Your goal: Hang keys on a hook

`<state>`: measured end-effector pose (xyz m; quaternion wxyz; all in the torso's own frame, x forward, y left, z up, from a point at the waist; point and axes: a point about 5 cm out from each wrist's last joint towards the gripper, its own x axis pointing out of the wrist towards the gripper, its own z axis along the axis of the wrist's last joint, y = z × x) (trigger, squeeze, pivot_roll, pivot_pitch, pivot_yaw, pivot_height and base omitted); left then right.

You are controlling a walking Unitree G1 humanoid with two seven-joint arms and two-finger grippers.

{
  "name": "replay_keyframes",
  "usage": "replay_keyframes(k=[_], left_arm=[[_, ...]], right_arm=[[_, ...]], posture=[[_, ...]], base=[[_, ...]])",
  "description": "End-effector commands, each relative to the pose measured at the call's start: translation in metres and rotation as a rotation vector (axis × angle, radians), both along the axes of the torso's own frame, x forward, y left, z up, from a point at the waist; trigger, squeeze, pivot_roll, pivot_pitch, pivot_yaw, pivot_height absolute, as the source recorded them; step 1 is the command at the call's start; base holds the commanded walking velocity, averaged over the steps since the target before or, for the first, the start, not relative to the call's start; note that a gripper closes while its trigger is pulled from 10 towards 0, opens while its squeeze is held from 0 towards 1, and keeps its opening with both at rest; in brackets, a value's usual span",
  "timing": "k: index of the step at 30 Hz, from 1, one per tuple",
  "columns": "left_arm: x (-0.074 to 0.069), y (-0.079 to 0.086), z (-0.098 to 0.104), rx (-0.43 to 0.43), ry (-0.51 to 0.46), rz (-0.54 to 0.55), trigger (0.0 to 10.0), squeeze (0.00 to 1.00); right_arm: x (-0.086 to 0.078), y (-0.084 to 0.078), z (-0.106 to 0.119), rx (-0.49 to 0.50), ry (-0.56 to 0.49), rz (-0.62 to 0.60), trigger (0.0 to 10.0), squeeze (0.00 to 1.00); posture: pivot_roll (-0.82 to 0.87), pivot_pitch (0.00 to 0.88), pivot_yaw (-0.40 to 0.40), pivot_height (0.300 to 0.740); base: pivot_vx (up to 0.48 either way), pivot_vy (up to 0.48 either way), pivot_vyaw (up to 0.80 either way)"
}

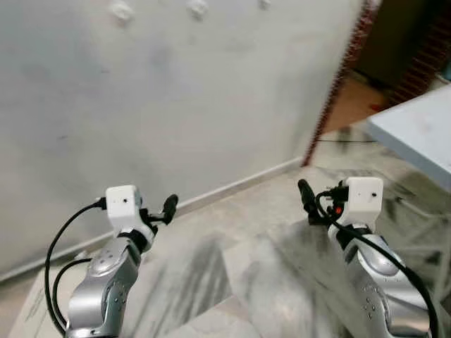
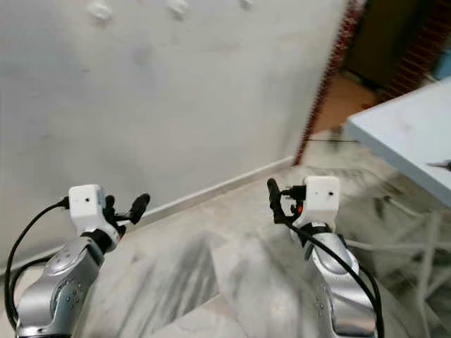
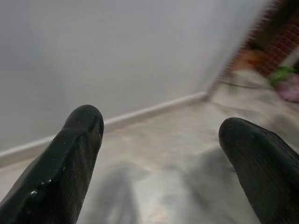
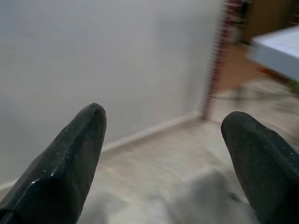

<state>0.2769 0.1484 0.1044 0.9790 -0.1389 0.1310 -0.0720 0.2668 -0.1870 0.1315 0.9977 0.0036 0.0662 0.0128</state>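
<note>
Both the left gripper (image 3: 159, 154) and right gripper (image 4: 163, 154) were held wide open and empty; with no keys gripped, the blurred, presumed hooks (image 1: 197, 8) could be missed.

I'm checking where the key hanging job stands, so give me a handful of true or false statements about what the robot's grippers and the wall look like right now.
1. Both grippers are open and hold nothing. True: the left gripper and the right gripper each show two fingers set wide apart with nothing between them.
2. A bunch of keys hangs from one of the hooks. False: the small white hooks high on the wall carry nothing.
3. The left gripper is touching the wall. False: it hovers over the marble floor, short of the wall.
4. A pale table stands to the robot's right. True.
5. The wall ends at a brick edge with an opening beyond it. True.
</note>
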Motion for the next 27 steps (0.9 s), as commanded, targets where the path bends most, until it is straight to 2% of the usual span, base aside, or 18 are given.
replay_keyframes(k=[1,18,27], left_arm=[[-0.0021,0.0080,-0.0018,0.022,0.014,0.017,10.0,0.00],[-0.0004,0.0091,0.0002,0.008,0.019,0.003,10.0,0.00],[0.0004,0.0112,0.0032,-0.008,0.005,0.003,10.0,0.00]], right_arm=[[0.0019,0.0070,0.0055,0.012,-0.026,0.022,10.0,0.00],[0.0038,0.0059,0.0076,0.009,-0.034,0.013,10.0,0.00],[0.0025,0.0058,0.0079,0.009,-0.033,0.006,10.0,0.00]], posture=[[-0.07,0.064,0.030,0.740],[-0.07,0.076,0.030,0.740],[-0.07,0.078,0.034,0.740]], base=[[0.000,0.000,-0.80],[0.000,0.000,-0.80],[0.062,0.056,0.00]])
